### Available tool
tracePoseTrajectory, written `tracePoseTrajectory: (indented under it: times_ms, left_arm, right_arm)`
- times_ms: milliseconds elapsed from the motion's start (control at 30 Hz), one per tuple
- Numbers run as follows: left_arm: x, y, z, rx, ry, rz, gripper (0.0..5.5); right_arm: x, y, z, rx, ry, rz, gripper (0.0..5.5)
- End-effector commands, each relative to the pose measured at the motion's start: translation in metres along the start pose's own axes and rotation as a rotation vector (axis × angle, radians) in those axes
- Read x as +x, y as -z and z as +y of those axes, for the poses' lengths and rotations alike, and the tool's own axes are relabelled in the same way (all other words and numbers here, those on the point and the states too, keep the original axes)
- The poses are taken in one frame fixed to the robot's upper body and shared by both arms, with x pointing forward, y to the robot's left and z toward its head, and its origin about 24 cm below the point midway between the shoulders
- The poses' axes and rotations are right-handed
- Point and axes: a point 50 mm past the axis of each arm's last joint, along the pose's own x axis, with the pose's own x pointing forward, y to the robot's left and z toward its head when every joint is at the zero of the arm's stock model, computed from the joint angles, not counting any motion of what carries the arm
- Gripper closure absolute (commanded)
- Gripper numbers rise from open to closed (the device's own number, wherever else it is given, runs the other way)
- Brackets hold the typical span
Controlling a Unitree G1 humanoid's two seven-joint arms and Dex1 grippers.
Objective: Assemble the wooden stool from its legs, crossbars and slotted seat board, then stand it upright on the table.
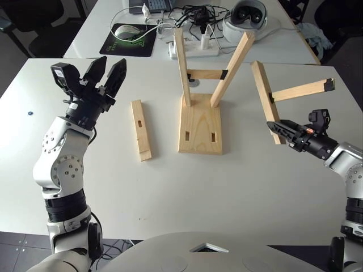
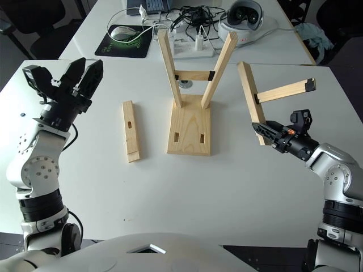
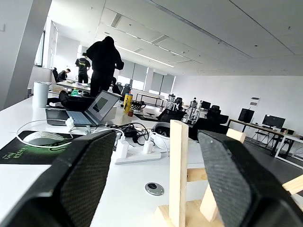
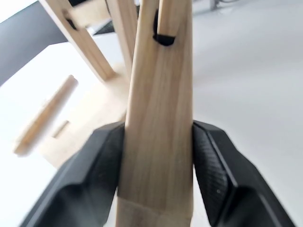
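Right tool (image 1: pixel 276 128) clamped low on leg-and-crossbar piece (image 1: pixel 262 93), right of seat board (image 1: pixel 199 127). Left tool (image 1: pixel 106 73) spread apart, raised left of it. Risk: top-heavy piece twists in grip, misses free slots (image 1: pixel 213 136).

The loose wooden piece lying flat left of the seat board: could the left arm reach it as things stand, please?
Probably yes. The left gripper is open and empty, raised near the loose piece, which lies alone on bare table, apart from the seat board.
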Motion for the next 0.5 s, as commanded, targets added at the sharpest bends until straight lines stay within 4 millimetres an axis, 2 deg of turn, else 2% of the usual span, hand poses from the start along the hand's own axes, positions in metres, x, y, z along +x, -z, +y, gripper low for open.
tracePoseTrajectory:
  times_ms: [33, 167, 367, 500]
  left_arm:
    - [0.007, -0.003, 0.000, -0.020, 0.064, 0.024, 2.30]
    - [0.011, -0.005, 0.002, -0.037, 0.097, 0.036, 2.30]
    - [0.022, -0.011, 0.001, -0.111, 0.200, 0.049, 2.30]
    - [0.031, -0.014, 0.000, -0.175, 0.255, 0.049, 2.30]
  right_arm:
    - [-0.006, -0.025, -0.001, 0.045, -0.009, -0.207, 3.38]
    - [-0.003, -0.031, 0.008, 0.070, -0.078, -0.258, 3.38]
    - [0.015, -0.045, 0.047, 0.128, -0.322, -0.298, 3.39]
    - [0.021, -0.042, 0.068, 0.146, -0.445, -0.252, 3.39]
